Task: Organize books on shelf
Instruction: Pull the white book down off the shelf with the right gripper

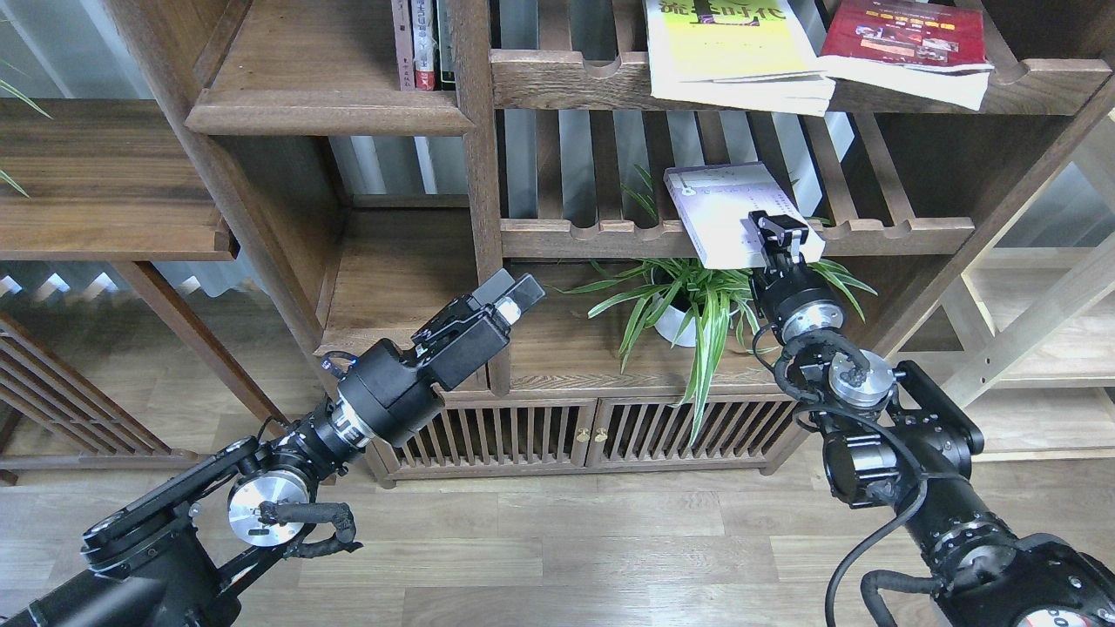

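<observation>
A pale lavender-white book lies tilted on the lower slatted rack, its front end hanging over the scalloped rail. My right gripper is at that book's front right corner, shut on its edge. One rack higher lie a yellow-green book and a dark red book. The shelf, a solid dark board with a rounded lip, is at the upper left, with a few upright books at its right end. My left gripper hovers open and empty in front of the bookcase's centre post.
A spider plant in a white pot stands right under the lavender book, beside my right wrist. Below is a cabinet with slatted doors. A pale wood rack stands at the right, and a dark side shelf at the left.
</observation>
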Motion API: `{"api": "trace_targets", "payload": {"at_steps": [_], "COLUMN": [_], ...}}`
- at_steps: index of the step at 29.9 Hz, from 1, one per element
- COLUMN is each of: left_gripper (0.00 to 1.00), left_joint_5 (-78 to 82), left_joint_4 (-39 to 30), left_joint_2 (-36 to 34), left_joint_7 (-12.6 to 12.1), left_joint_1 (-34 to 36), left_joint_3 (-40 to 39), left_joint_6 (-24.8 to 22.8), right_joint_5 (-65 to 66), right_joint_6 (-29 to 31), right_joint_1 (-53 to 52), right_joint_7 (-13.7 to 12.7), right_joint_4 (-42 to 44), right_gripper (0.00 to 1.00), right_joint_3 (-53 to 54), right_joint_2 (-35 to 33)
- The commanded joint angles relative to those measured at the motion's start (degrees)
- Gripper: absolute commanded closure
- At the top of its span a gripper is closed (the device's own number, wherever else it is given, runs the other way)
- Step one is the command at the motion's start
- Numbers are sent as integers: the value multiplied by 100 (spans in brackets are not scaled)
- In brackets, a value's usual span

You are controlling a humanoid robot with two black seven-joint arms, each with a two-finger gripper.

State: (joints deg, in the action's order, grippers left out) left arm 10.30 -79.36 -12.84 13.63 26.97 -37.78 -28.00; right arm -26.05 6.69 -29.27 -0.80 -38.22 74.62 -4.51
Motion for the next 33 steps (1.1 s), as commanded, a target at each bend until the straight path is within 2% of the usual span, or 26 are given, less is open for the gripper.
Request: {"api": "trace_targets", "payload": {"at_steps": [1, 11, 17, 27, 33], "left_gripper": [0, 0, 0, 1, 1], "left_joint_5": [7, -10, -54, -800, -871], "left_joint_4": [0, 8, 52, 237, 439], "left_joint_2": [0, 9, -8, 9, 18], "left_joint_7": [0, 0, 0, -9, -18], "left_joint_1": [1, 1, -8, -25, -25], "left_joint_3": [-2, -37, -46, 7, 33], "left_joint_6": [0, 0, 0, 0, 0], "right_joint_5": [-23, -304, -436, -814, -831], "right_joint_6": [34, 438, 781, 1124, 1405], "right_joint_1": [0, 53, 386, 1317, 1749], "right_joint_7": [1, 10, -25, -34, -69], "right_joint_4": [-1, -53, -439, -1968, -2514], "right_gripper": [75, 94, 95, 94, 95], "right_joint_3": [9, 27, 18, -8, -17], "right_joint_2": [29, 37, -33, -173, -191]}}
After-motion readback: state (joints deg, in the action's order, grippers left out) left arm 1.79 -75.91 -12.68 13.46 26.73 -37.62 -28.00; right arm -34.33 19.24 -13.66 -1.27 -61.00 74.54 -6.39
